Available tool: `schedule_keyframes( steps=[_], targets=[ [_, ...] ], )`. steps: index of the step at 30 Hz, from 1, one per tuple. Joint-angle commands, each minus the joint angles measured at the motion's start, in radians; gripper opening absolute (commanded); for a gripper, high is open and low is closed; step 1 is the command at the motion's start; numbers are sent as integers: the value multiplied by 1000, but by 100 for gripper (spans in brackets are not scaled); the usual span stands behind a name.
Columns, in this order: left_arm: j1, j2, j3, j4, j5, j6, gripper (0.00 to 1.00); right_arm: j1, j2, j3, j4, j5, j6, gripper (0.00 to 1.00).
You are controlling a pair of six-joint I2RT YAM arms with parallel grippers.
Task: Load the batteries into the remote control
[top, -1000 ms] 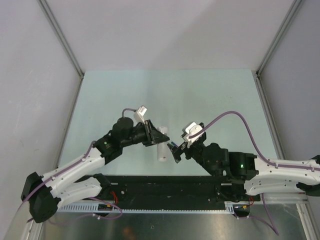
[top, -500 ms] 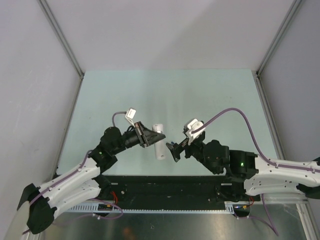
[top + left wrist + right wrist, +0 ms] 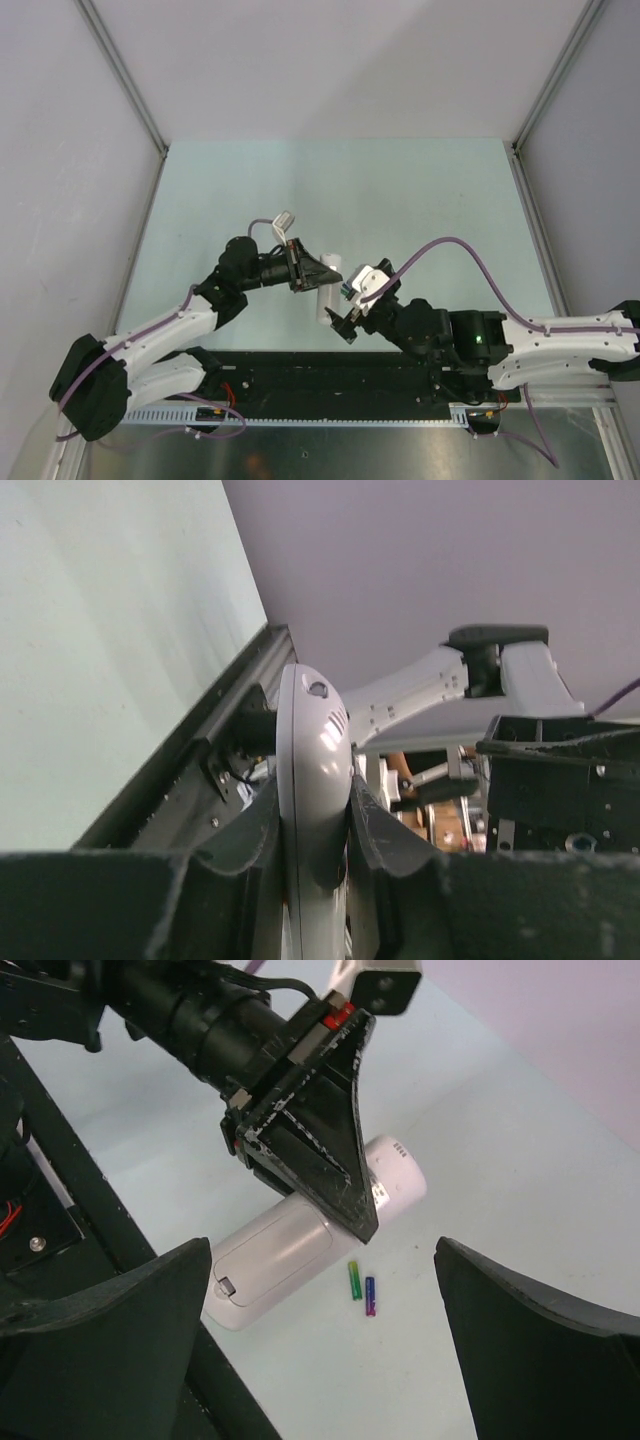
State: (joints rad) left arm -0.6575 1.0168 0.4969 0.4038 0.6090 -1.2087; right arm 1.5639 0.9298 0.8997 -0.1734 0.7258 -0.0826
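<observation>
Left gripper (image 3: 312, 825): clamped on the remote control (image 3: 290, 1250), a dark finger on its front and one on its back.
Remote control: white, panelled back facing up, held high over the table (image 3: 500, 1190).
Batteries: green battery (image 3: 354, 1280) and purple battery (image 3: 370, 1296) lie side by side on the table.
Right gripper (image 3: 343, 312): spread wide, holding nothing, above the remote and batteries.

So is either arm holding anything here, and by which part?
The left jaws clamp the remote control across its front and back, past the middle toward the slotted end. The right jaws are open and empty.
</observation>
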Motion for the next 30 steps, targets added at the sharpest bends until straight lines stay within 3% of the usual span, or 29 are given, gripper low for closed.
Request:
schedule_keyframes(
  steps=[1, 7, 20, 30],
  targets=[
    [7, 17, 66, 66, 132, -55, 0, 16, 1, 76, -75, 8, -48, 96],
    [9, -3, 71, 64, 138, -72, 0, 18, 33, 82, -156, -20, -11, 89],
    [6, -15, 62, 38, 112, -55, 0, 27, 79, 85, -149, -40, 4, 100],
    [2, -23, 65, -19, 97, -17, 0, 28, 73, 85, -129, -43, 6, 100]
  ],
)
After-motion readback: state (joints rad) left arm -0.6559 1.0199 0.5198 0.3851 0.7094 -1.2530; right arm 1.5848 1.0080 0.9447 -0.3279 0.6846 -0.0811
